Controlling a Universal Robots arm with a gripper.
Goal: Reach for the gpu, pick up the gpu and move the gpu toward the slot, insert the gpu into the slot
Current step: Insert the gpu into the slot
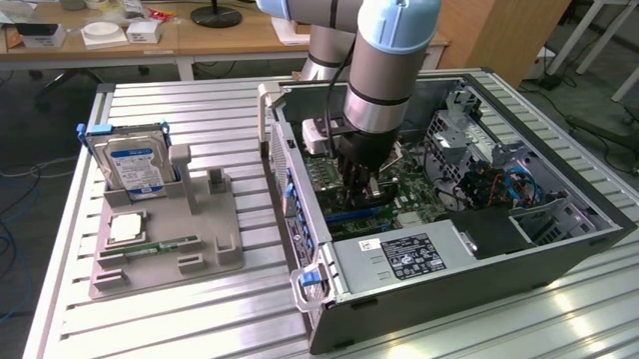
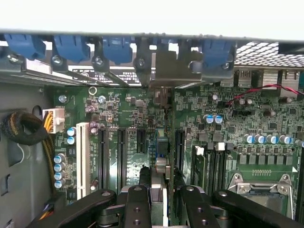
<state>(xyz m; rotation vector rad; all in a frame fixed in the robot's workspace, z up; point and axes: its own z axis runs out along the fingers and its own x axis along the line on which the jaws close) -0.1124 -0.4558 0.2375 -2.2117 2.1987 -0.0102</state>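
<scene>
- A slatted metal table (image 1: 200,112) carries an open computer case (image 1: 559,247), with wooden desks (image 1: 200,41) behind it (a workshop sort of room).
- The black fingers (image 2: 137,202) of the gripper (image 2: 160,178) are drawn in roughly halfway and pinch the gpu (image 2: 160,166), which stands on edge between them and looks thin from above.
- The gpu sits deep inside the case, near the middle of the exterior frame, directly over the green motherboard (image 2: 118,109).
- It runs in line with the blue slot (image 1: 345,215), a strip of which peeks out just below the gripper in the exterior view.
- I cannot tell whether the card's lower edge has entered the slot or merely hangs just above it (the fingers hide the join).
- By my reckoning the reach, the pick-up and the carry are done, and only the insertion stands unfinished.
- The arm (image 1: 384,67) comes down steeply into the case from the top of the frame.
- At the exterior view's left, well apart, the grey tray (image 1: 160,262) holds the hard drive (image 1: 135,168) and the memory stick (image 1: 150,245).
</scene>
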